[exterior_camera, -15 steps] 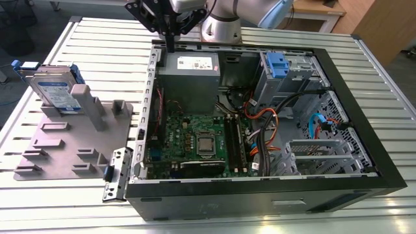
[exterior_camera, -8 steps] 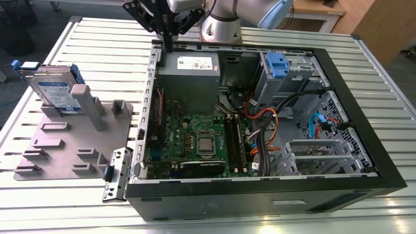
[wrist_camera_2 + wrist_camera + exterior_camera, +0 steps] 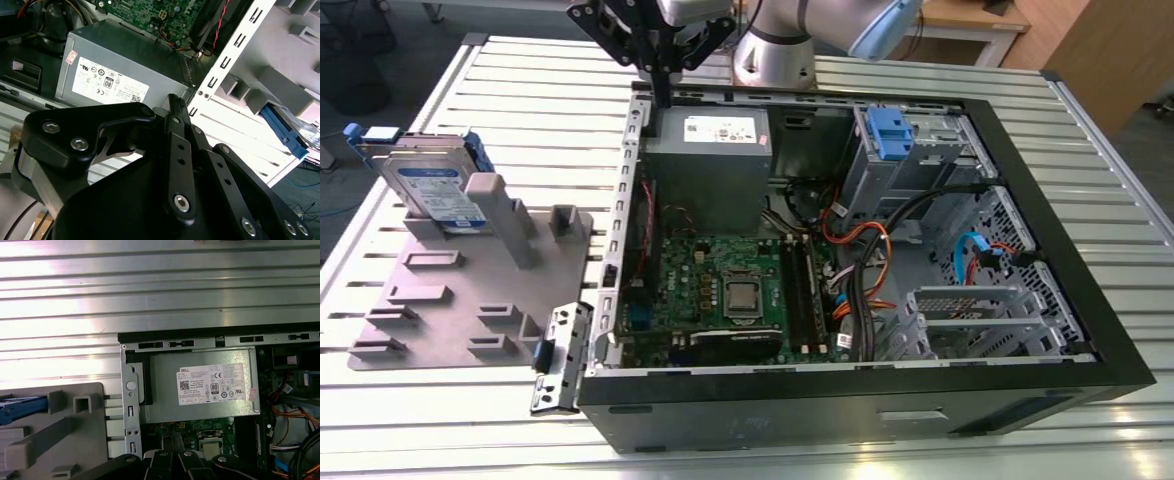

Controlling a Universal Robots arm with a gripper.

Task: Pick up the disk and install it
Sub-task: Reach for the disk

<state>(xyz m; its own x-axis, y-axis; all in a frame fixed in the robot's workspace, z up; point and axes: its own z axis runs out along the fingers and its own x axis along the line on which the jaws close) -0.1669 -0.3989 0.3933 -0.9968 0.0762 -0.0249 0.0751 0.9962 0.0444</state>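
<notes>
1. The fingers (image 3: pixel 663 85) are pressed together and hold nothing. They hang by the rear rim of the computer case (image 3: pixel 854 410), near the power supply (image 3: pixel 707 150).
2. The disk (image 3: pixel 434 185) stands tilted in the grey fixture (image 3: pixel 440 300) on the counter (image 3: pixel 520 90), well apart, at the exterior view's left.

In the exterior view the disk (image 3: pixel 434 190) stands in a grey holder (image 3: pixel 467 290), whose posts hide its lower edge. The first wrist view's edge cuts it down to one blue rail (image 3: pixel 22 407) (its label lies out of frame), and in the second wrist view glare washes out its face. There the gripper (image 3: pixel 172 100) covers the near side of the power supply (image 3: pixel 120 65). The arm (image 3: pixel 774 45) runs off the exterior view's top.
</notes>
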